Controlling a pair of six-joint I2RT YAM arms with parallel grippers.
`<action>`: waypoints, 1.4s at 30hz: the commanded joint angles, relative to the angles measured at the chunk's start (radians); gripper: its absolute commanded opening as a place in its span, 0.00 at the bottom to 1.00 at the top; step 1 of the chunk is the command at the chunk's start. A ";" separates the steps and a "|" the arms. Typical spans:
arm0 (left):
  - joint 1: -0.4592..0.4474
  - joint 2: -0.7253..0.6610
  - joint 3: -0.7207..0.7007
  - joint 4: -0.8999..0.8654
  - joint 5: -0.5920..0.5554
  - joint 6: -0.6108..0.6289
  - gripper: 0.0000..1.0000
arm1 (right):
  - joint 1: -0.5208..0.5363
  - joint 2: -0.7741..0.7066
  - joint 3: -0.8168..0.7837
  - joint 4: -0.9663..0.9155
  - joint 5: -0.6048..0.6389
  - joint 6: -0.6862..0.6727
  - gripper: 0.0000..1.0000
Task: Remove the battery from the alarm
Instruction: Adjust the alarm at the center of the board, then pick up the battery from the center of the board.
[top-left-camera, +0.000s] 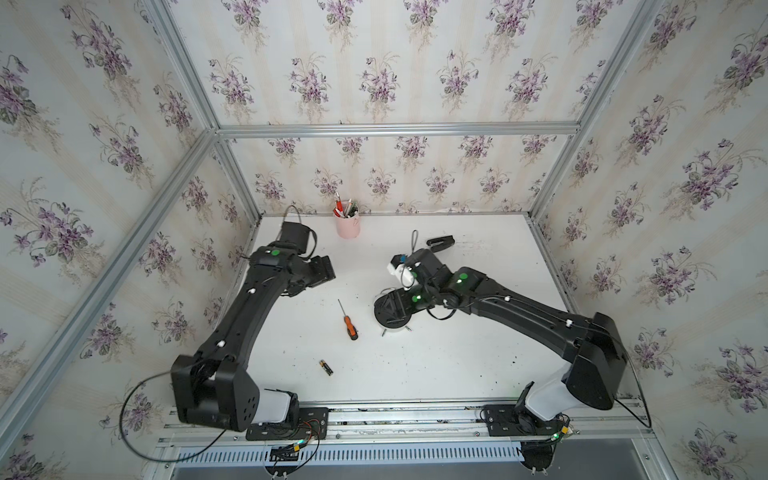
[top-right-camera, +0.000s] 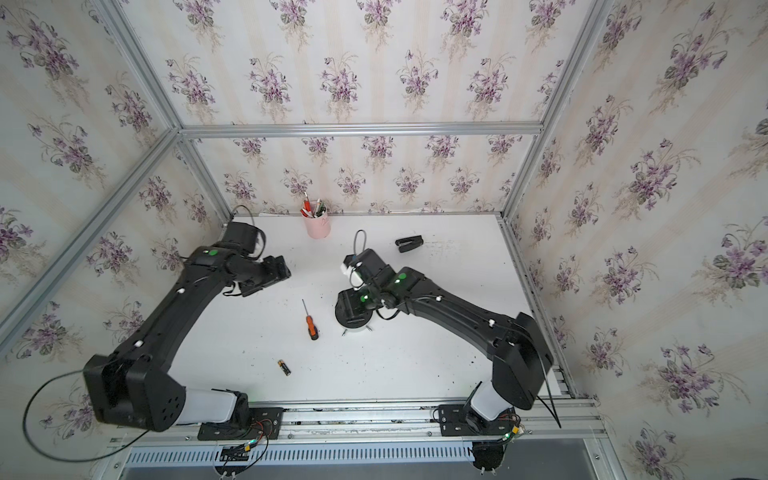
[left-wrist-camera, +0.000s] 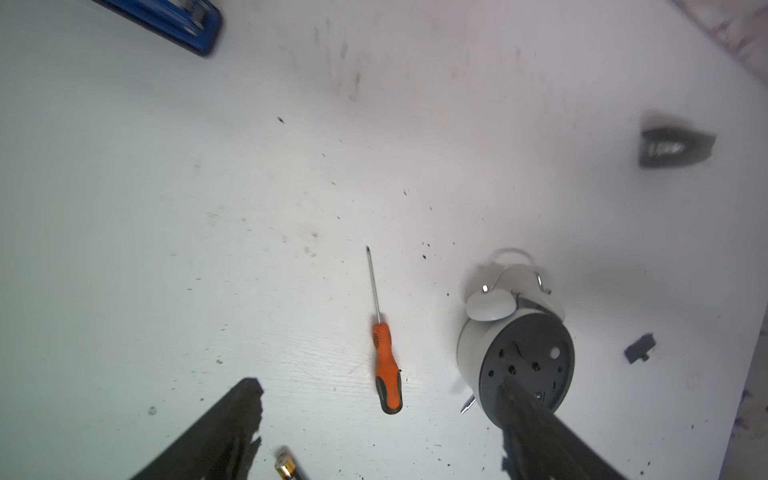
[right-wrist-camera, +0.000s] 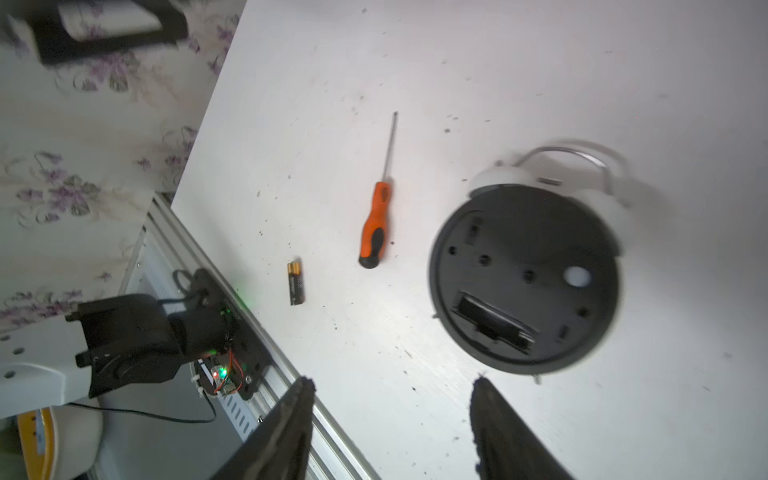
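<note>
R wrist view alone shows the alarm (right-wrist-camera: 525, 278) w/ back slot (right-wrist-camera: 494, 326) open. In both top views the right arm (top-left-camera: 519, 307) covers much of it. The battery (right-wrist-camera: 296, 283) lies on the tabletop (right-wrist-camera: 415, 62) nearer the front edge than the screwdriver (right-wrist-camera: 376, 224). Left hand (left-wrist-camera: 376, 386) is wide open, empty; right hand (right-wrist-camera: 393, 378) is part open, empty — near the alarm's rim.

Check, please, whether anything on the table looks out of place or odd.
Yes. The alarm clock lies face down, its battery slot open on the black back. The battery lies loose near the front edge of the table, on the near side of the screwdriver. Dark specks are scattered over it.
</note>
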 joint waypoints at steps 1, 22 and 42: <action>0.084 -0.080 0.059 -0.056 -0.035 0.033 1.00 | 0.119 0.128 0.095 -0.058 0.083 -0.014 0.63; 0.158 -0.277 0.311 -0.175 -0.034 0.074 1.00 | 0.372 0.712 0.669 -0.305 0.178 0.037 0.60; 0.161 -0.297 0.224 -0.142 -0.018 0.087 1.00 | 0.415 0.991 0.963 -0.506 0.299 -0.030 0.44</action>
